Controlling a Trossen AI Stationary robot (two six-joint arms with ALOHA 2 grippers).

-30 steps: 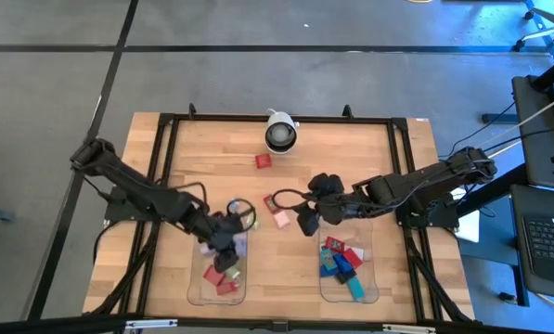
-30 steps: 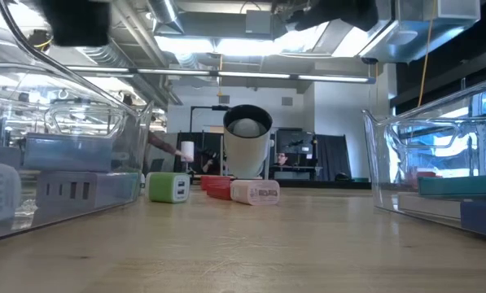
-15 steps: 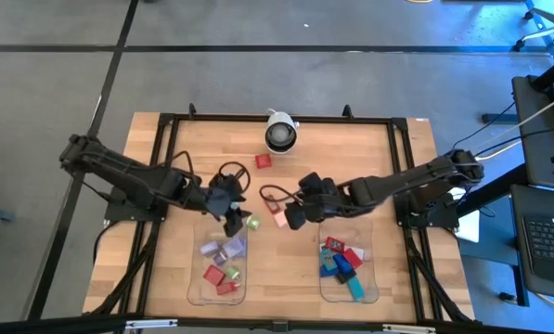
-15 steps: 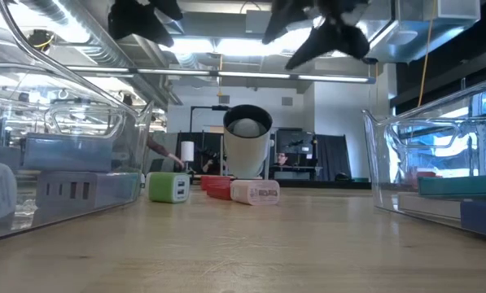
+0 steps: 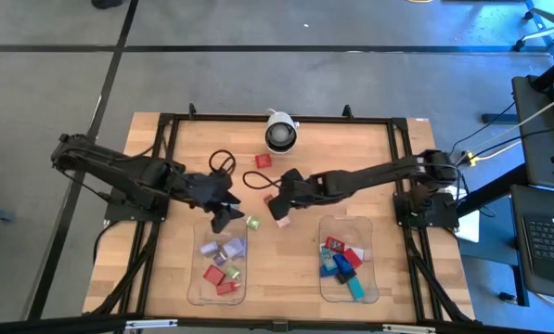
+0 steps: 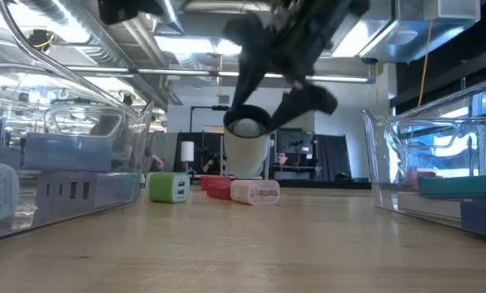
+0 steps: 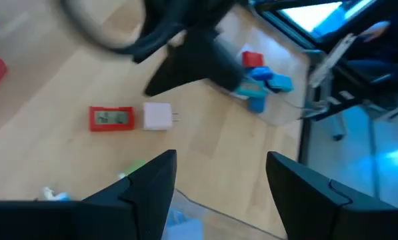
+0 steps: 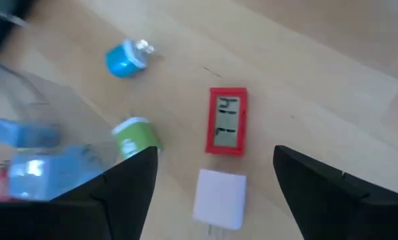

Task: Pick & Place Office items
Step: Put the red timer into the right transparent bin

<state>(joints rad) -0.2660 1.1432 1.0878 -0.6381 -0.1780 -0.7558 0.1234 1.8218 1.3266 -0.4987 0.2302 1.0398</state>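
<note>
- The right gripper point(image 5: 278, 211) hangs open and empty over the small red clock point(image 8: 227, 121); the clock's digits are too blurry to read.
- The left gripper point(image 5: 223, 215) is open and empty too, near the green block point(image 5: 253, 223).

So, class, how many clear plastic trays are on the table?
2. Seen from above, the left tray lies by the table's near edge, left side; the right tray by the same edge, right side.

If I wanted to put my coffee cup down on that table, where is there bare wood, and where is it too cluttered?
Bare wood lies between the two clear trays, left tray and right tray, and along the far corners either side of the camera dome. The middle is crowded: both grippers, left and right, hover by the green block, white plug and red clock.
</note>
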